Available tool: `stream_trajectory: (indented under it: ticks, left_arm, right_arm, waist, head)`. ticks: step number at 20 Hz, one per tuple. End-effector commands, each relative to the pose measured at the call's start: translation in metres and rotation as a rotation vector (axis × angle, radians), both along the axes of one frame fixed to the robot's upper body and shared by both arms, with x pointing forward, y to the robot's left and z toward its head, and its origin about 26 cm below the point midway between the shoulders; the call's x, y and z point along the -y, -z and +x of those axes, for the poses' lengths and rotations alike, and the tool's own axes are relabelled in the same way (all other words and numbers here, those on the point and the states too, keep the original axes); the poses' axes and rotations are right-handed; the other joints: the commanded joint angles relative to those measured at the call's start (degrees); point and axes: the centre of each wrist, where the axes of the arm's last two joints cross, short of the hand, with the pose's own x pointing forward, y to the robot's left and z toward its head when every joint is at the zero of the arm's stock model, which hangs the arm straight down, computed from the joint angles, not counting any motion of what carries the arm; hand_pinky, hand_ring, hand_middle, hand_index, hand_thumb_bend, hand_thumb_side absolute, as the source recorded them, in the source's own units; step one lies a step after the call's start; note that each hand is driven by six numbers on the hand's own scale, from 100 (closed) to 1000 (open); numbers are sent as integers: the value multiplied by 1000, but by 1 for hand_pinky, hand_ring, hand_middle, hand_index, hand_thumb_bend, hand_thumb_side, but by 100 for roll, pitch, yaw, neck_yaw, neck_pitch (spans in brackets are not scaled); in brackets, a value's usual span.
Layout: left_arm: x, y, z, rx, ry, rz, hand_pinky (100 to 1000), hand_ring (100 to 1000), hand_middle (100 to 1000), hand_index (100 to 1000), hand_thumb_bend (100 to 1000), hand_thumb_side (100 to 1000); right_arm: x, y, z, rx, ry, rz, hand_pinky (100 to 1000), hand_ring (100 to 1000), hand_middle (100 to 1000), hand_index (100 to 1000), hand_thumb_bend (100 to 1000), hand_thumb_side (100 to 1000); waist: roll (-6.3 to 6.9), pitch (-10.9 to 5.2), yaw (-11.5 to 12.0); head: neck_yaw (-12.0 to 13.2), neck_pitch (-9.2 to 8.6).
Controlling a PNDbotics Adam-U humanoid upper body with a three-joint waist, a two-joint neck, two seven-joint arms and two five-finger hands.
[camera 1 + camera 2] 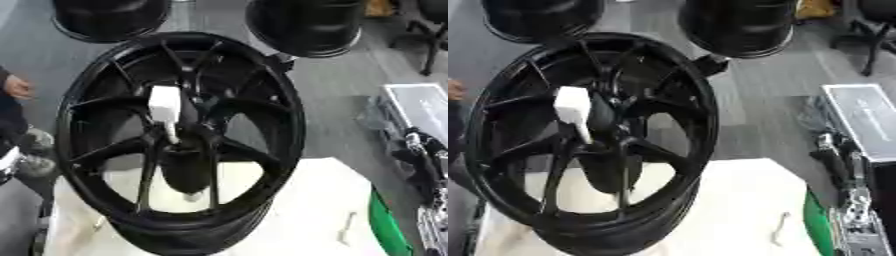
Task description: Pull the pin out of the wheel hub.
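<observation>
A black multi-spoke wheel hub [179, 135] stands tilted on its rim on a white table [306, 200]. A white pin [164, 106] sticks out of the hub's centre: a blocky white head with a thin shaft running down into the middle. No hand touches it. My right hand [833, 155] shows at the right edge, off the table, fingers up and relaxed, holding nothing. My left hand is out of view.
Two more black wheels [109, 17] [306, 25] stand on the grey floor behind. A silver case [864, 117] lies at the right. A small pale, slim piece [779, 227] lies on the table near its green right edge [385, 225].
</observation>
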Motion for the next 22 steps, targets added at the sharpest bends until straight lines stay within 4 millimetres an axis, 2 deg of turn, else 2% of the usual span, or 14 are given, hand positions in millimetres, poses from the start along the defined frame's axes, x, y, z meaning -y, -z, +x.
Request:
stream_trajectory:
  ticks: [1,5,8,10,12,14,16,22]
  left_arm:
    - [-15,-28,-2,87,-1,76,516,450,424,558,485,100]
    - [-39,-66,-8,201,15,242,516,447,424,561,472,100]
    - [-57,-109,-11,324,43,443,531,458,439,577,448,100]
    - [-63,-138,-9,394,92,563,549,476,462,602,434,100]
    - [-64,-167,-5,438,170,715,575,510,503,649,459,100]
    - [-61,-193,1,454,269,901,613,553,556,700,497,100]
    - [-52,-211,8,456,382,1082,658,596,608,748,489,106]
    - [-11,-230,30,471,702,1386,708,637,668,792,486,166]
  right_arm:
    - [8,-9,2,22,7,-24,688,540,574,753,100,716]
    - [9,-11,3,24,7,-28,688,540,574,753,100,720]
    - [11,-12,3,25,6,-36,688,540,574,753,100,721]
    - [12,-13,3,24,7,-42,688,540,574,753,100,719]
    - [13,-13,3,22,7,-48,688,540,574,753,100,721]
    - [14,-14,3,18,4,-54,688,540,574,753,100,722]
    - [15,-13,3,13,0,-60,688,540,574,753,100,724]
    - [17,-14,2,2,-15,-81,687,540,573,753,100,726]
  waist:
    - [29,-80,-10]
    - [90,-82,-34]
    - [155,-84,-56]
    - [198,-93,-72]
    - [237,-105,-99]
    - [273,-120,-132]
    - [314,-143,-183]
    - [453,-209,-310]
  head:
    - [-7,-11]
    - [-15,-11]
    - [-32,-11]
    - [-34,-11]
    - [-30,-11]
    - [0,-11]
    - [59,-11]
    - [130,-11]
